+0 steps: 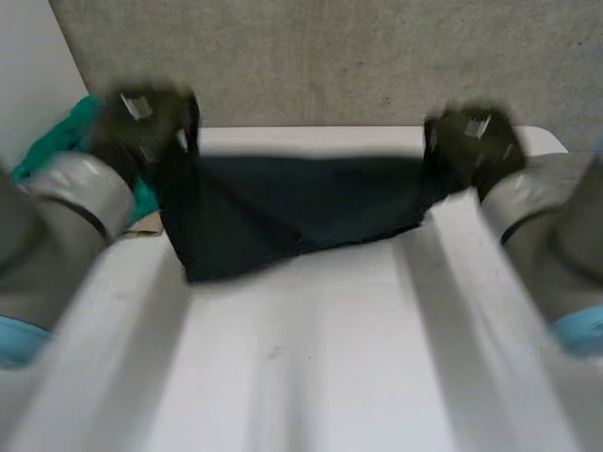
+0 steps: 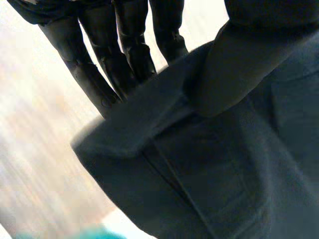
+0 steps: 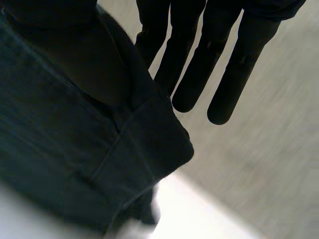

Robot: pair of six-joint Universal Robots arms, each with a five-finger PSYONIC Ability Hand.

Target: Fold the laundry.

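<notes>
I can read no words, labels, brand marks, numbers or signs here. The dark cloth [image 1: 292, 212] bears none that I can make out.

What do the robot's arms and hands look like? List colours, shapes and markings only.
Both arms are thick, rounded grey tubes: the left arm and the right arm each have a light-blue cap at the near end. The left hand and right hand are matt black, each with a small pale patch on its back. The fingers are long, slim and segmented, with rounded tips.
</notes>
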